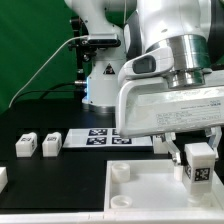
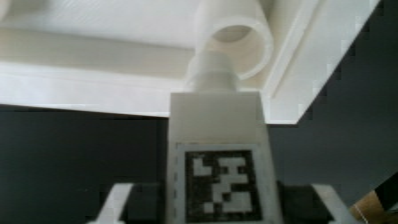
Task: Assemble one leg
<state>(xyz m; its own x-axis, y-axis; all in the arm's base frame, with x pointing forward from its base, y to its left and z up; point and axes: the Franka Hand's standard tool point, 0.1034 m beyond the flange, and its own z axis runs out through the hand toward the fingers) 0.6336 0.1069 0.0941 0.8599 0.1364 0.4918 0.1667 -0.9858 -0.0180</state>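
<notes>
My gripper (image 1: 197,168) is shut on a leg (image 1: 198,162), a small white block with a black-and-white tag. I hold it over the right part of the large flat white slab (image 1: 150,195) in the exterior view. In the wrist view the leg (image 2: 219,130) sits between my fingers (image 2: 121,202), tag facing the camera. Its narrow peg end points at a round corner socket (image 2: 231,40) of the slab (image 2: 89,60). I cannot tell whether the peg touches the socket. My gripper (image 2: 219,208) shows only at its fingertips there.
Two more legs (image 1: 25,145) (image 1: 50,143) lie on the black table at the exterior view's left, and another (image 1: 2,178) sits at the left edge. The marker board (image 1: 105,138) lies behind the slab. Raised sockets (image 1: 120,172) mark the slab's left corners.
</notes>
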